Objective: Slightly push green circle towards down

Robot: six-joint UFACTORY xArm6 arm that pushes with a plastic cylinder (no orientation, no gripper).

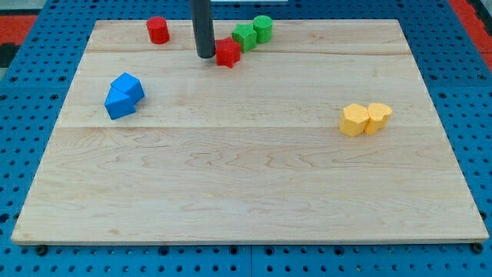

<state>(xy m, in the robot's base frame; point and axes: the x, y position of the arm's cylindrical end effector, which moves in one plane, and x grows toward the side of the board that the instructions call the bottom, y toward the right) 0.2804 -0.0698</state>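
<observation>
The green circle (263,28) stands near the view's top edge of the wooden board, right of centre. A green star-like block (244,36) touches its left side. A red star-like block (227,53) sits just below-left of that. My tip (205,56) rests on the board just left of the red star-like block, close to it, and well left of the green circle. The dark rod rises straight up out of the view.
A red cylinder (157,30) stands at the top left. Two blue blocks (123,95) lie together at the left. A yellow hexagon-like block (354,120) and a yellow heart-like block (378,116) touch at the right. The wooden board (246,192) lies on a blue perforated table.
</observation>
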